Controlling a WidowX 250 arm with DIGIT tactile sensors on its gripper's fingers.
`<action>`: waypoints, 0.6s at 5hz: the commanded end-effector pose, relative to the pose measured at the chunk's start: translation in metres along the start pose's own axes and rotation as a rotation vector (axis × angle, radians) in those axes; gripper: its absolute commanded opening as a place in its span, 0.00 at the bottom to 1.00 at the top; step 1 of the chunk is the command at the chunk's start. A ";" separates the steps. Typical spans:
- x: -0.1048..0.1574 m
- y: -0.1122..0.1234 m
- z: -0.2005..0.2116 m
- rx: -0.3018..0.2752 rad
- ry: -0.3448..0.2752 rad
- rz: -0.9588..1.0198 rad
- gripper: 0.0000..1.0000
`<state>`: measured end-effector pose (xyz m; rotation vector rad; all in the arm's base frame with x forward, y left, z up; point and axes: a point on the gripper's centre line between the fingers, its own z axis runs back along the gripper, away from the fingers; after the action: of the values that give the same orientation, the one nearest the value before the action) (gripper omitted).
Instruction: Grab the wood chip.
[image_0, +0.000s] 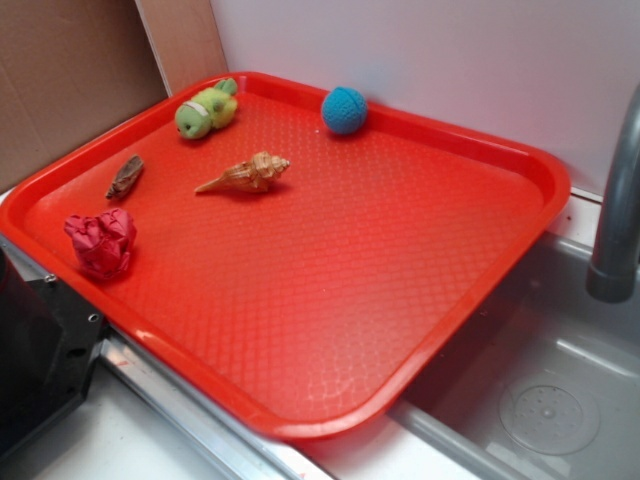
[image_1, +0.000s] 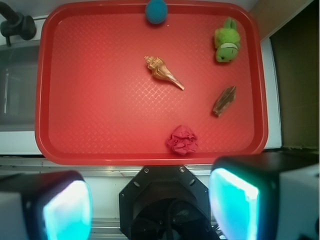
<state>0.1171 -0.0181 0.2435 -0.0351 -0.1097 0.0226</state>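
The wood chip lies loose near the tray edge; jaws open, high above, nothing held.

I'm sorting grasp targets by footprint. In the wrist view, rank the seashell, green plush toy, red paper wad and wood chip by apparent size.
1. seashell, longest
2. green plush toy and red paper wad, too alike to separate
3. wood chip, smallest

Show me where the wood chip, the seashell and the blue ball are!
wood chip (image_1: 224, 100), wrist view, middle of its bark-like sliver.
seashell (image_1: 162, 72), wrist view, the wide spiral body.
blue ball (image_0: 344, 110), exterior view, centre of its knitted surface.
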 end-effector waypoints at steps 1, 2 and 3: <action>0.000 0.000 0.000 0.000 0.000 0.000 1.00; 0.021 0.033 -0.025 0.019 0.008 0.196 1.00; 0.040 0.060 -0.048 0.007 -0.012 0.303 1.00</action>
<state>0.1609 0.0394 0.1918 -0.0419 -0.0956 0.3249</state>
